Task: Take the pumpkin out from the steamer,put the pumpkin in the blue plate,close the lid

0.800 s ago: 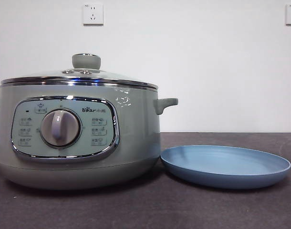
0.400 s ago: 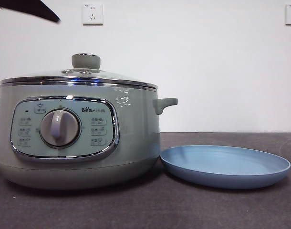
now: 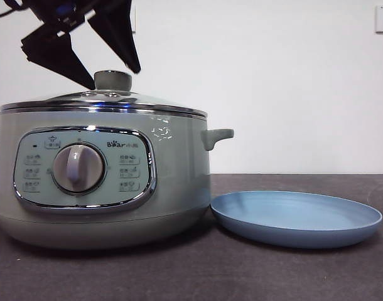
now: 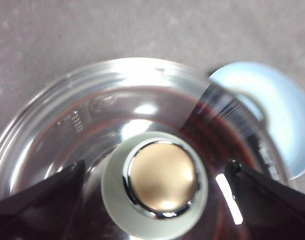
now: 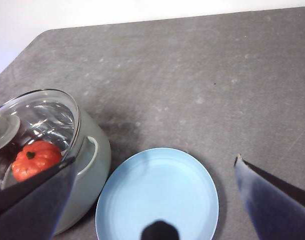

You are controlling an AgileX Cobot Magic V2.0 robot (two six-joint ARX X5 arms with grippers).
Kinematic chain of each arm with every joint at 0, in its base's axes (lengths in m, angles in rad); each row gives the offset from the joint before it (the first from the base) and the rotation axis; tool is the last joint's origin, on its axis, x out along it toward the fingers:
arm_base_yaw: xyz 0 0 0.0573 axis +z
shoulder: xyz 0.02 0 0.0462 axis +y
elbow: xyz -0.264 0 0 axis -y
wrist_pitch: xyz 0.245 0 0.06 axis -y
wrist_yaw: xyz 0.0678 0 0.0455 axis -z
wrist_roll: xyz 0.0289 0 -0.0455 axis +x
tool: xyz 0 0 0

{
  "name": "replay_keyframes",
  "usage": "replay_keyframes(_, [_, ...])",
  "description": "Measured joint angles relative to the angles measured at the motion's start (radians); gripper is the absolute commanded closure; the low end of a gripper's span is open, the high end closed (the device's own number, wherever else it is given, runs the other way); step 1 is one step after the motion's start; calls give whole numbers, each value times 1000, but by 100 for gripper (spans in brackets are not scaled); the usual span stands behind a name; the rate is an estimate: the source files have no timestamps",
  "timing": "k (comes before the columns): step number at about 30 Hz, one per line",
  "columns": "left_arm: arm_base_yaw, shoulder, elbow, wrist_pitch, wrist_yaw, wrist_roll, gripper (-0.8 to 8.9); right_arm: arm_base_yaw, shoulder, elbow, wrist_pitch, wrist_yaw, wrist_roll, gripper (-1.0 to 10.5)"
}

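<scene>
**Gripper Poised Over Lidded Steamer**

The blue plate (image 3: 296, 218) lies empty just beside the steamer (image 3: 103, 182), where the lid (image 3: 103, 100) sits closed. Through its glass the pumpkin (image 5: 35, 159) shows inside. The left gripper (image 3: 110, 78) hangs with jaws apart, flanking the knob (image 4: 160, 177). The right gripper (image 5: 157, 200), jaws apart, waits high above the plate.

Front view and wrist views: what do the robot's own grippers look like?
The left gripper shows two black, wedge-shaped jaws tapering to points, with a small blue glow and a dark cable on the body above them. In its wrist view the right gripper has the same flat dark jaws with pointed tips. No markings are visible.
</scene>
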Motion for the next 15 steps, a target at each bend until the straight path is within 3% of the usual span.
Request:
replay_keyframes(5, [-18, 28, 0, -2, -8, 18, 360, 0, 0, 0, 0, 0, 0, 352])
replay_keyframes(11, [-29, 28, 0, 5, -27, 31, 839, 0, 0, 0, 0, 0, 0, 352])
replay_keyframes(15, [-33, 27, 1, 0, -43, 42, 821, 0, 0, 0, -2, 0, 0, 352])
